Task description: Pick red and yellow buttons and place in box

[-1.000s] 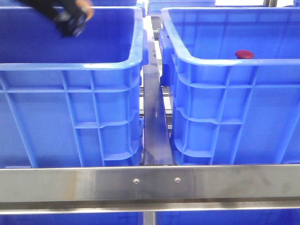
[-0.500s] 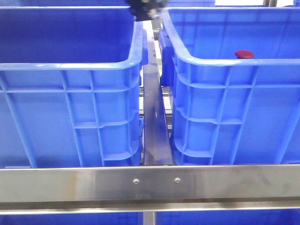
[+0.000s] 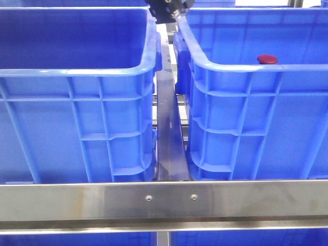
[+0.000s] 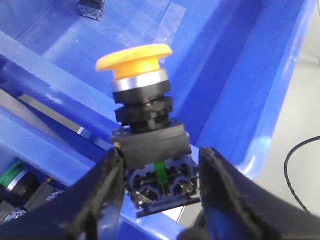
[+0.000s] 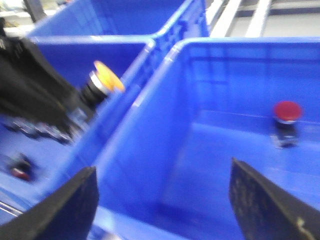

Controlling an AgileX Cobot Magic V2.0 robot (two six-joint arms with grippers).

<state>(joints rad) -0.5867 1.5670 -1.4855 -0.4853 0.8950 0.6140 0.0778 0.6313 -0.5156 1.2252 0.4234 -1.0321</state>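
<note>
A yellow button (image 4: 134,56), a domed cap on a black and blue switch body, is held by that body in my left gripper (image 4: 160,172), which is shut on it. The pair hangs over the rims between the two crates, at the top middle of the front view, where the left gripper (image 3: 166,10) shows as a dark shape. A red button (image 3: 267,59) (image 5: 287,112) lies inside the right-hand box (image 3: 230,66) (image 5: 150,150). My right gripper (image 5: 162,200) is open and empty above that box's near wall, with the yellow button (image 5: 108,77) visible to its side.
A second blue crate (image 3: 77,72) stands left of the box, with a narrow metal rail (image 3: 169,133) between them. It holds loose parts, among them a green button (image 4: 12,175). A steel bar (image 3: 164,200) runs across the front. A black cable (image 4: 300,165) lies outside the box.
My left gripper has carried the yellow button from over the left crate rightward to the gap between the crates. The red button has not moved.
</note>
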